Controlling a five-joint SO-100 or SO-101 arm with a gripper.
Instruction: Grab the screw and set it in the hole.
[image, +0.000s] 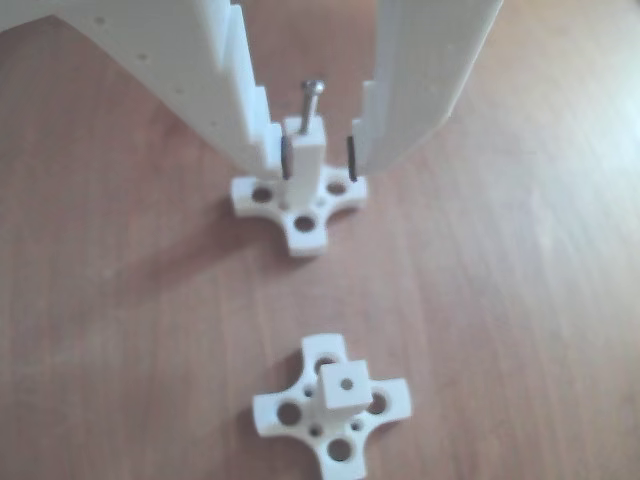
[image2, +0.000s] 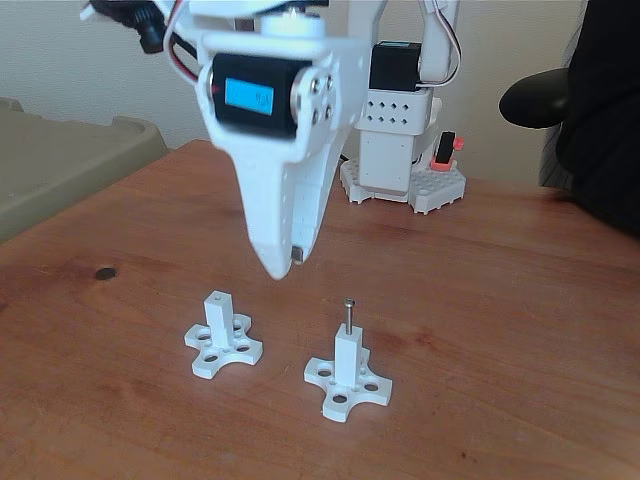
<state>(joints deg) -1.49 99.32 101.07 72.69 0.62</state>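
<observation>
screw (image: 313, 104): stands upright in the hole at the top of the post (image: 303, 152), head up, shank partly sunk. It stays vertical with nothing gripping it, so I judge it seated and the placing step done.
post with screw: directly below the hand in the wrist-style view, between the two fingers; in the fixed view it sits lower and to the right of the fingertips (image2: 276, 262), well clear of them.
hole: covered by the screw; cannot see it directly.
second post (image: 343, 384): apart from the hand, nearer the camera in the other view; its top hole (image: 347, 381) is bare, nothing in it.
hand (image: 318, 150): fingers only a little apart, one each side of the post, a gap on both sides. Holds nothing, touches nothing. Raised above the surface (image2: 520, 330) in the fixed view.
why closing: judged the release is over, the hand already clear of the screw.
risk: a sideways drift while lifting could tip the screw.
</observation>
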